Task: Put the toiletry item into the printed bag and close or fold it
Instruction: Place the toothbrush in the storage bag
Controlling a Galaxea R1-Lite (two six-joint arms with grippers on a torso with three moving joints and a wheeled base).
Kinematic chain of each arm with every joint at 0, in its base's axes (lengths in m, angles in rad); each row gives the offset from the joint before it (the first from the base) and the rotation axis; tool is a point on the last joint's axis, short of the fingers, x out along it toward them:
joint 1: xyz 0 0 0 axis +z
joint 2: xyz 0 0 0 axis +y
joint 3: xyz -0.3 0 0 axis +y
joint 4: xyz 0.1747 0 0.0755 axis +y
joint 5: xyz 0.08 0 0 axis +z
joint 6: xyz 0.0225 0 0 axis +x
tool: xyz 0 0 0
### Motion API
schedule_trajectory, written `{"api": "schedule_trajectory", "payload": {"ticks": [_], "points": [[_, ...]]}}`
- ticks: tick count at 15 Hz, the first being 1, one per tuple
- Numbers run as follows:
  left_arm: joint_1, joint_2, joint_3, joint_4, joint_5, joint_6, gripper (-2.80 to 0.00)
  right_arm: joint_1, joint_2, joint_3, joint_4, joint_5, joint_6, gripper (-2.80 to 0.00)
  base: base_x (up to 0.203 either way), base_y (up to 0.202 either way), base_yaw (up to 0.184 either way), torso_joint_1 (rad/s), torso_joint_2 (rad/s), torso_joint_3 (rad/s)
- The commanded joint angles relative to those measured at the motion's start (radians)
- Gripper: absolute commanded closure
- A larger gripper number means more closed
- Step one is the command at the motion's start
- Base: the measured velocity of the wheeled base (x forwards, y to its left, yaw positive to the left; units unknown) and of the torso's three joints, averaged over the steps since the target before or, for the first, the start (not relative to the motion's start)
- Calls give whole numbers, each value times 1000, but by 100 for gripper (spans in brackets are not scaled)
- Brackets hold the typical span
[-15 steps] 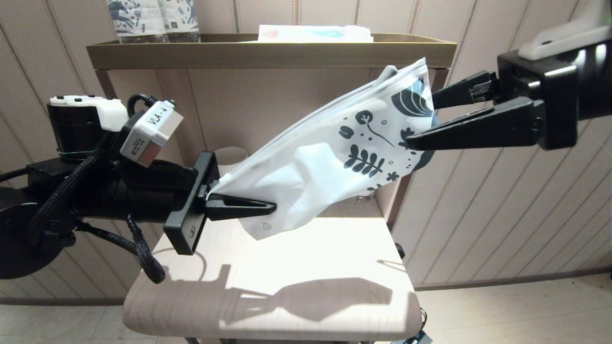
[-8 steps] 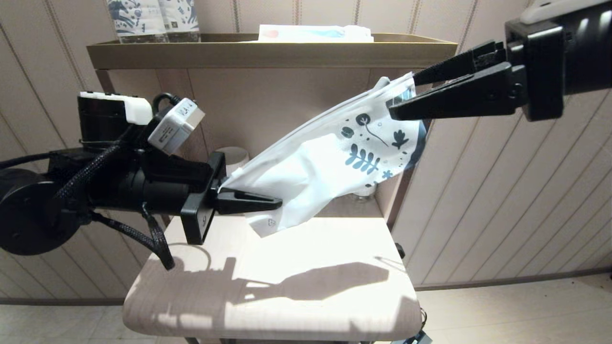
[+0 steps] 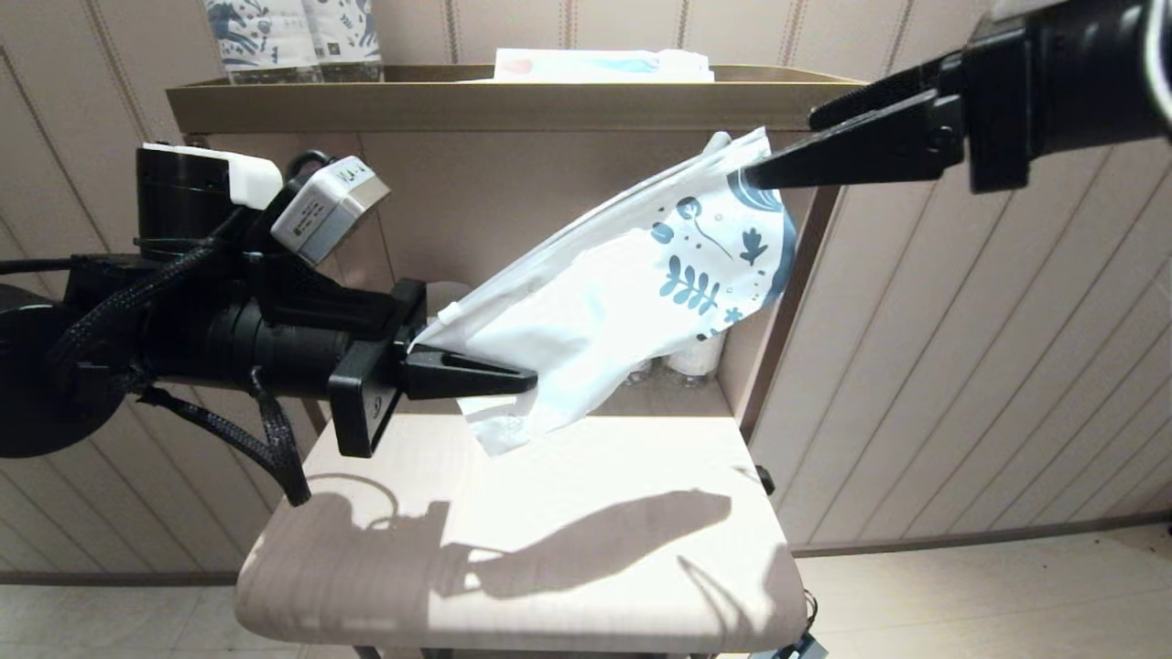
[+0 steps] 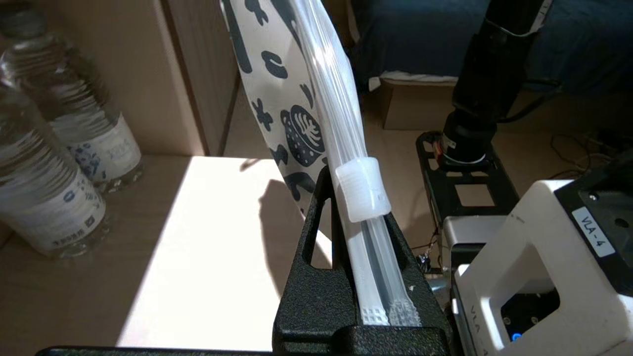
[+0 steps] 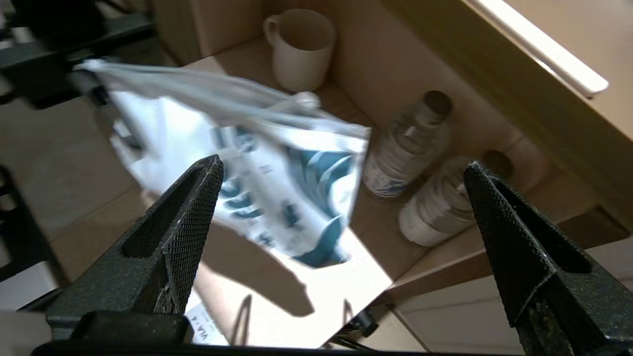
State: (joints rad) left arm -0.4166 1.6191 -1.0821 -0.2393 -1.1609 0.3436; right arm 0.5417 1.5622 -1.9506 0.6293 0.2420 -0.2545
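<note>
L hand (image 3: 513,380) clamped on printed bag (image 3: 632,302) zip end; R hand (image 3: 778,160) wide apart.

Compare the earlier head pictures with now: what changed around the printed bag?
The right gripper, open, rose from the printed bag's leafy end to its top corner. The left gripper stays shut on the zip strip, holding the bag above the table.

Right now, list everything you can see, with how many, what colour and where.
printed bag: one, white with dark blue print, held in the air over the table
slider: one, white, on the bag's zip strip
water bottles: two, clear, in the recess under the shelf
mug: one, cream, same recess
table: one, pale wood
patterned packages: two, blue-white, on the shelf
left claw: black, shut on the bag's zip end
right claw: black, open, by the bag's printed end
</note>
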Motion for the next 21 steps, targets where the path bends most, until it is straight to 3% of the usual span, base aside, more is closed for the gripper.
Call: {"api": "schedule_trajectory", "payload": {"ticks": [1, 8, 10, 13, 21], "points": [[1, -5, 27, -34, -8, 2, 0, -4, 37, -1, -58, -39, -1, -280, 0, 0, 0, 0, 0, 0], [-30, -13, 70, -62, -7, 23, 0, 50, -2, 9, -105, -87, 17, -280, 0, 0, 0, 0, 0, 0], [-34, -24, 76, -63, -7, 25, 0, 70, -4, 20, -107, -138, 16, -280, 0, 0, 0, 0, 0, 0], [-41, -49, 93, -63, -7, 28, 0, 81, -27, 79, -113, -148, 14, -280, 0, 0, 0, 0, 0, 0], [-51, -76, 111, -69, -5, 28, 0, 93, -87, 169, -115, -268, -16, -280, 0, 0, 0, 0, 0, 0]]}}
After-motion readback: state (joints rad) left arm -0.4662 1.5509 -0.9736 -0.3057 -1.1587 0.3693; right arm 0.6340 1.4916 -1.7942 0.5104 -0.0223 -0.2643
